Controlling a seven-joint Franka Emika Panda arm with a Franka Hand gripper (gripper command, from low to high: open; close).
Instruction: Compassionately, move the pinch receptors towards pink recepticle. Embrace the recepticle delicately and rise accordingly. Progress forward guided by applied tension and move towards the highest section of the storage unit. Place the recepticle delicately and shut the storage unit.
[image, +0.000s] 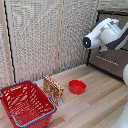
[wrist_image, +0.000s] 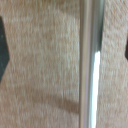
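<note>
wooden table (image: 95, 102) — dark brown dresser (image: 111, 59), silver handle (wrist_image: 91, 65)

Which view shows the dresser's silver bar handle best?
The wrist view: the long silver bar handle runs across the whole frame, close up against a brown surface. The exterior view shows only a thin, small sliver of a handle on the dark brown wooden dresser, partly behind the white robot arm.

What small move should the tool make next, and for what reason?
Probably press gently forward against the drawer front to shut it. In the wrist view the open tool faces it, the silver bar handle lies between its fingers, and no pink cup is in view. Whether it stands open is unclear.
</note>
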